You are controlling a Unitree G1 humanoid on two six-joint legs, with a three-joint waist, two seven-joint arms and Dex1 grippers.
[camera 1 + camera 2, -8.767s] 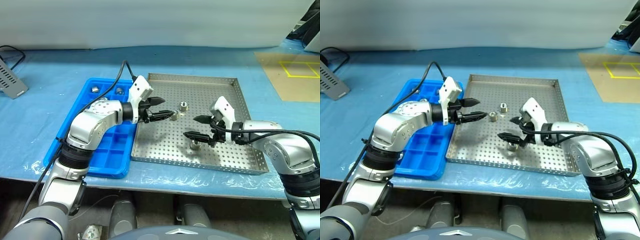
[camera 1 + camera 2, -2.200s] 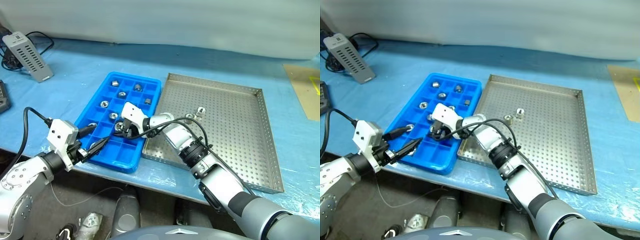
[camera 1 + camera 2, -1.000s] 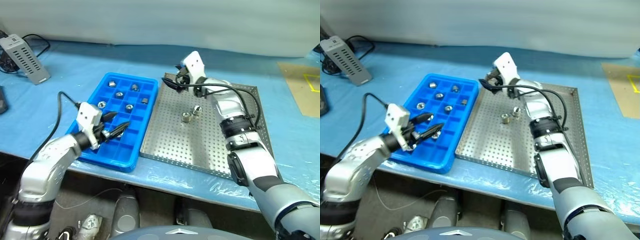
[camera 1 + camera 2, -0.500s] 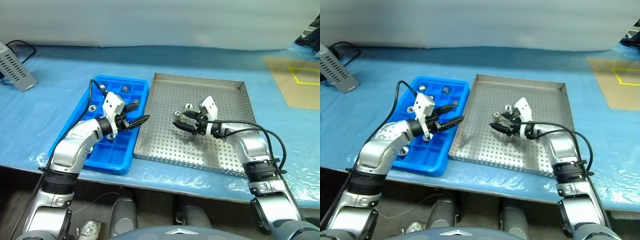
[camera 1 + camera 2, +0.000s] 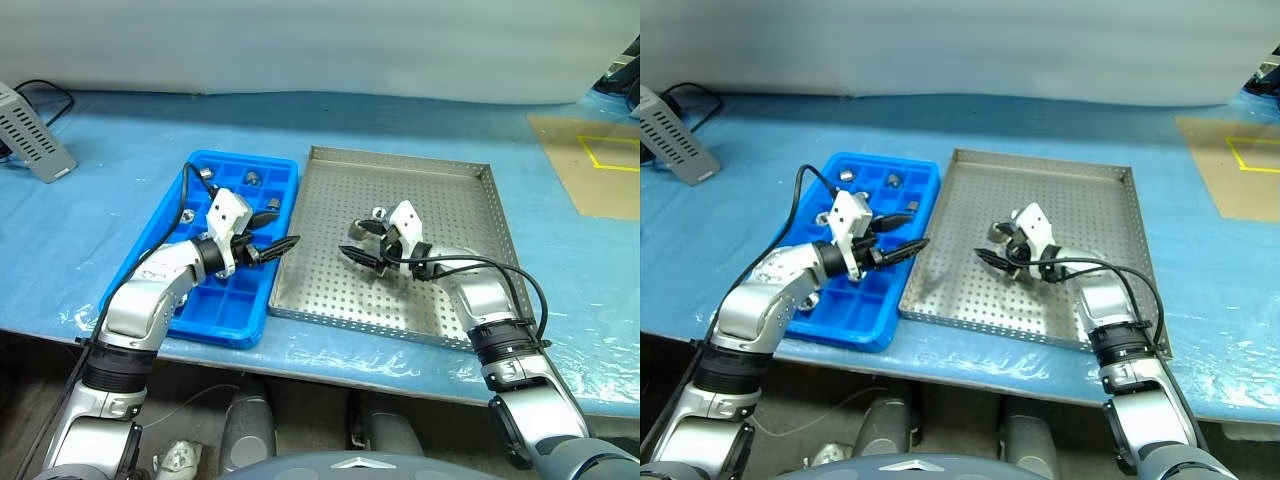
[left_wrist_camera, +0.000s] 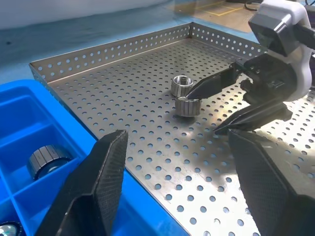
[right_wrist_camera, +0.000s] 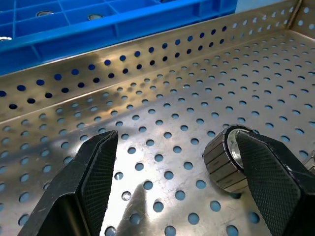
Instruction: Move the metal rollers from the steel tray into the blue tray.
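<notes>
Two metal rollers lie in the steel tray (image 5: pixel 400 153), one (image 5: pixel 380 213) farther back and one (image 6: pixel 188 105) right at my right gripper. My right gripper (image 5: pixel 350 241) hangs low over the tray, open. The nearer roller (image 7: pixel 226 157) lies on the floor between its fingers, close to one of them. My left gripper (image 5: pixel 286 230) is open and holds nothing, hovering over the gap between the blue tray (image 5: pixel 225 300) and the steel tray, pointing at the rollers. Several rollers (image 5: pixel 251 178) sit in the blue tray's compartments.
Both trays rest on a table covered in blue plastic sheet (image 5: pixel 100 240). A grey box with a cable (image 5: pixel 25 130) stands at the far left. A black cable (image 5: pixel 185 195) from my left wrist arches over the blue tray.
The camera has swung right. My right gripper left the blue tray, crossed the steel tray's far edge and sank to the rollers. My left gripper moved toward the steel tray.
</notes>
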